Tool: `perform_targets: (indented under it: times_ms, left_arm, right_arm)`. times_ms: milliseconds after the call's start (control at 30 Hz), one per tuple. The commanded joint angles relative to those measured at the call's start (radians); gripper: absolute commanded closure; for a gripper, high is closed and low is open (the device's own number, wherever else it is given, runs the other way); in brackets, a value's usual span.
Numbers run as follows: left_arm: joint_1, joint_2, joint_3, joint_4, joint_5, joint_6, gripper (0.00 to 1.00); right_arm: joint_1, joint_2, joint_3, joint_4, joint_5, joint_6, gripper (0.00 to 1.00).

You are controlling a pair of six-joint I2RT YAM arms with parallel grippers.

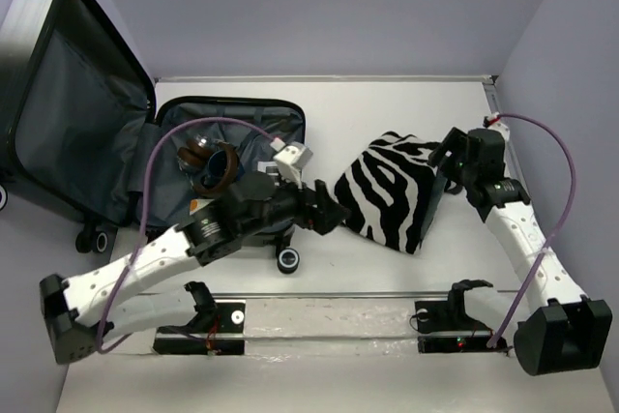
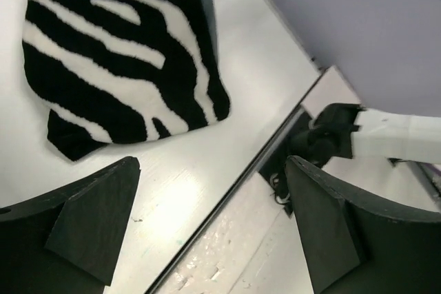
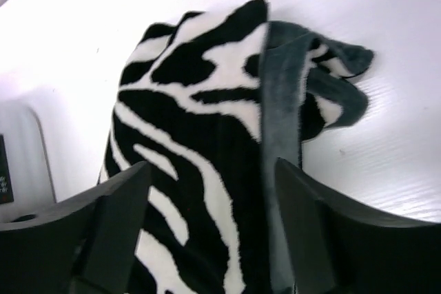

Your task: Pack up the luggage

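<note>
The luggage (image 1: pixel 87 123) lies open at the left, lid raised, its dark grey lined base (image 1: pixel 179 132) holding brown items (image 1: pixel 215 166) and a white block (image 1: pixel 295 155). A zebra-print fabric piece (image 1: pixel 392 191) lies folded on the table right of it. My left gripper (image 1: pixel 329 215) is open and empty just left of the fabric; in the left wrist view (image 2: pixel 213 218) the fabric (image 2: pixel 117 53) lies ahead of the fingers. My right gripper (image 1: pixel 447 166) is open at the fabric's right edge; in the right wrist view (image 3: pixel 217 218) its jaws straddle the fabric (image 3: pixel 200 142).
A black caster wheel (image 1: pixel 288 260) sticks out at the suitcase's near corner. Purple cables (image 1: pixel 155 166) loop over both arms. The arm mounting rail (image 1: pixel 329 321) runs along the near edge. Purple walls (image 1: pixel 580 94) close in the back and sides.
</note>
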State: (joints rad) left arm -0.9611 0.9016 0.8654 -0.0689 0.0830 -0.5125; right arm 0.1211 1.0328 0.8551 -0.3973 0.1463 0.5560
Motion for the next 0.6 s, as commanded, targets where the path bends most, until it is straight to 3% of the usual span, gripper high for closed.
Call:
perform_targets:
  times_ms: [0,100,267,567]
  left_arm:
    - [-0.126,0.206,0.082,0.026,-0.264,0.012,0.01]
    - [-0.174,0.334,0.109,0.026,-0.365,0.012,0.01]
    - [-0.182,0.49,0.142,-0.034,-0.46,-0.018,0.01]
    - [-0.179,0.7,0.145,-0.043,-0.558,-0.09,0.01]
  right_arm:
    - [-0.104,0.009,-0.027,0.02,-0.039,-0.004,0.09]
    - [-0.196,0.029,-0.051,0.055,-0.099,-0.005,0.0]
    - [-0.31,0.093,-0.105,0.144,-0.309,-0.018,0.0]
    - [-0.36,0.226,-0.145,0.265,-0.481,0.013,0.0]
